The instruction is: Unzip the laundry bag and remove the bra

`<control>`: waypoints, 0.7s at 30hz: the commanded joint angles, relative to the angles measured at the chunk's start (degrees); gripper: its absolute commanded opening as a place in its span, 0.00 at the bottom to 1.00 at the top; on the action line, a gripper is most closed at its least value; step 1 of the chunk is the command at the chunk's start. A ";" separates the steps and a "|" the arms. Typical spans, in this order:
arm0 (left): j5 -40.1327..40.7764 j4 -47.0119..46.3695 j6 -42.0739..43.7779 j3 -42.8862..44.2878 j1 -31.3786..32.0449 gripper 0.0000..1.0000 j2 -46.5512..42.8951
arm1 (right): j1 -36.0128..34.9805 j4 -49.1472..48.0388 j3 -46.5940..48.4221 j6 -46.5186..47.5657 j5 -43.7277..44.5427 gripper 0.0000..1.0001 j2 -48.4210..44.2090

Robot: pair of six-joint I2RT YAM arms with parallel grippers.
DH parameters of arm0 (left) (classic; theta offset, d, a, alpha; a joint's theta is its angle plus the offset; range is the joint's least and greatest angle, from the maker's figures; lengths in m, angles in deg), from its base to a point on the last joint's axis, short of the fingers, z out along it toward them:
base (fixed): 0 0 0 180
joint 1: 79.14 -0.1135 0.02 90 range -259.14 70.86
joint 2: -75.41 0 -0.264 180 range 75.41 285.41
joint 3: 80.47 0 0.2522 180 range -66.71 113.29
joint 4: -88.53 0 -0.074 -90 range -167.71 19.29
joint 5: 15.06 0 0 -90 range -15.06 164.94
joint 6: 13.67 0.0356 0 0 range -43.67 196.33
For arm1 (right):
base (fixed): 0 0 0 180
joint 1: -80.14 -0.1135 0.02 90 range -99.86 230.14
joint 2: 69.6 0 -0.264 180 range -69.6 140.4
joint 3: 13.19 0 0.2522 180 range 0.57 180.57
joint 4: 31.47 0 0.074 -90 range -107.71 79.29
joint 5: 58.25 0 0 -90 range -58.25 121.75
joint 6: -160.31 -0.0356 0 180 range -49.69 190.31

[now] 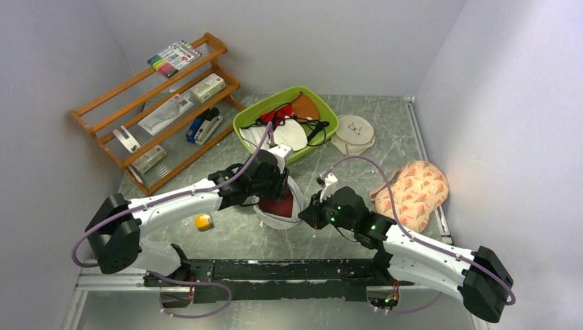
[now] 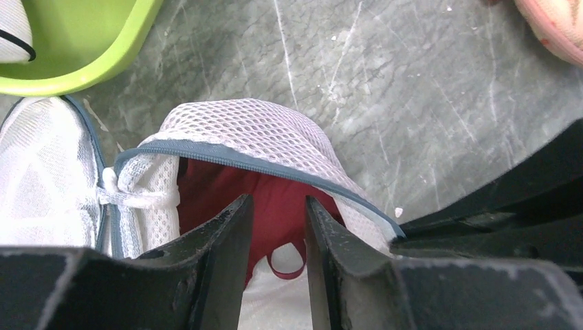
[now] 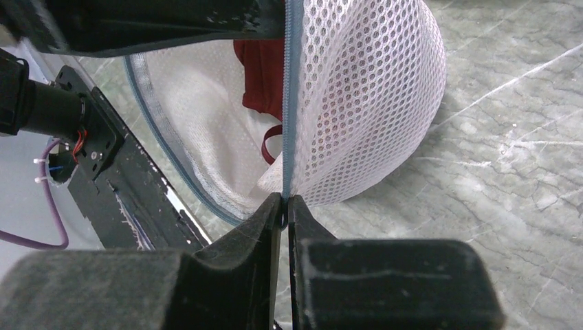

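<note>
One laundry bag (image 1: 273,221) lies on the counter (image 1: 227,237) between the two claws, its two mesh halves parted along the dark zipper rim, and one bra (image 2: 275,199), dark red, sits inside with a thin strap loop showing at the opening. The left claw (image 2: 275,206) is released, its fingers a narrow gap apart and poised at the mouth of the bag; the bra fills the gap behind them, but whether the fingertips touch the fabric I cannot tell. The right claw (image 3: 284,206) is clenched, its two fingers pressed together on the zipper rim at the bag's near edge, grasping the bag where the halves meet. The bra thus lies just under the left claw and a little beyond the right one, within the bowl of the lower half. Farther back stand one green tub (image 1: 244,127), one wooden rack (image 1: 103,124), one cream round pouch (image 1: 354,134) and one peach floral pouch (image 1: 412,192).
</note>
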 commanded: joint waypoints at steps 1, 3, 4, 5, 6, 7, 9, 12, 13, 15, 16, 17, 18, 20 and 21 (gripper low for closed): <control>3.37 -2.44 2.21 0.72 -0.68 0.45 2.20 | 0.07 0.47 2.15 1.47 -0.40 0.08 0.52; 3.50 -2.95 2.00 0.61 -1.67 0.45 2.88 | 0.07 0.48 2.06 1.90 0.06 0.08 0.51; 1.78 -3.24 1.46 0.43 -2.77 0.45 3.18 | 0.07 0.56 2.23 2.16 0.69 0.08 0.48; -0.48 -4.05 1.12 0.04 -4.05 0.45 3.37 | 0.07 0.65 2.51 2.36 1.27 0.08 0.49; -1.97 -5.63 0.92 -0.75 -5.04 0.46 3.37 | 0.07 0.65 2.94 2.62 1.55 0.08 0.63; -2.74 -6.66 0.93 -1.19 -5.56 0.49 3.29 | 0.07 0.58 3.32 2.83 1.68 0.08 0.85; -2.92 -7.50 1.51 -1.20 -6.02 0.53 3.29 | 0.07 0.39 3.91 3.08 1.55 0.07 1.52; -2.98 -6.51 1.93 -0.07 -6.23 0.59 3.95 | 0.07 1.18 4.58 3.38 1.18 0.06 2.09; -3.18 -6.53 2.00 0.07 -6.42 0.60 4.15 | 0.03 1.45 4.61 3.54 1.26 0.06 1.89; -3.37 -6.42 2.01 0.31 -6.70 0.61 4.73 | 0.07 1.80 4.46 3.96 1.94 0.06 1.09; -3.53 -6.26 2.16 0.62 -6.86 0.61 4.97 | 0.07 2.06 4.56 4.15 2.55 0.06 0.71; -3.36 -5.84 2.19 1.00 -6.94 0.61 5.37 | 0.07 2.40 4.82 4.32 3.12 0.06 0.25; -2.91 -5.46 2.20 1.40 -6.93 0.61 5.59 | 0.01 2.63 5.10 4.44 3.41 0.06 0.10; -2.40 -5.37 4.45 1.71 -7.04 0.60 6.30 | 0.07 2.59 5.64 4.86 3.39 0.05 0.31; -2.19 -5.49 4.88 1.81 -7.09 0.60 6.79 | 0.08 2.59 5.83 5.04 3.29 0.05 0.54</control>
